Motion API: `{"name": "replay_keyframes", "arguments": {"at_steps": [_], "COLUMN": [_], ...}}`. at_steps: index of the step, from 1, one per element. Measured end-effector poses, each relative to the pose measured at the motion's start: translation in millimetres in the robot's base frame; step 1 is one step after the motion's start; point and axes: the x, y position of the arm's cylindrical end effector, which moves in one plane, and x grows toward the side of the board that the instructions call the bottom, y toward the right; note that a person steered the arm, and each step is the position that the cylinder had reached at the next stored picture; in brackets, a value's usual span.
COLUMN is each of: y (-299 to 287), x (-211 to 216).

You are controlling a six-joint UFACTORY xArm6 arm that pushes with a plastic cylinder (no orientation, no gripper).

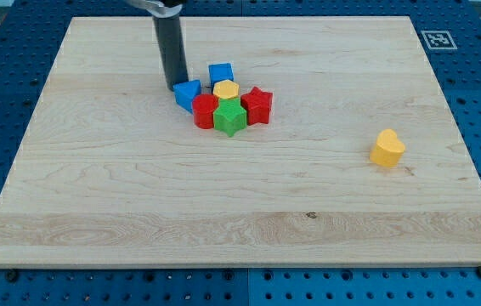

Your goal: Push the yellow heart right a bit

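Observation:
The yellow heart point(387, 148) lies alone on the wooden board at the view's right, a little above mid-height. My tip point(175, 86) rests on the board far to the heart's left, near the view's top. It stands just above and left of a blue block point(188, 93) at the left edge of a tight cluster, touching it or nearly so.
The cluster holds a blue cube point(221, 75), a yellow hexagonal block point(226, 90), a red block point(206, 111), a green star point(230, 117) and a red star point(257, 105). The board's right edge point(459, 144) lies right of the heart. A marker tag point(438, 39) sits at the top right corner.

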Motion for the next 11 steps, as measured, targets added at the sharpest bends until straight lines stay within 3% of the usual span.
{"name": "replay_keyframes", "arguments": {"at_steps": [1, 2, 3, 5, 7, 9, 11], "y": [-22, -18, 14, 143, 246, 270, 323], "x": [9, 52, 99, 164, 170, 134, 128]}}
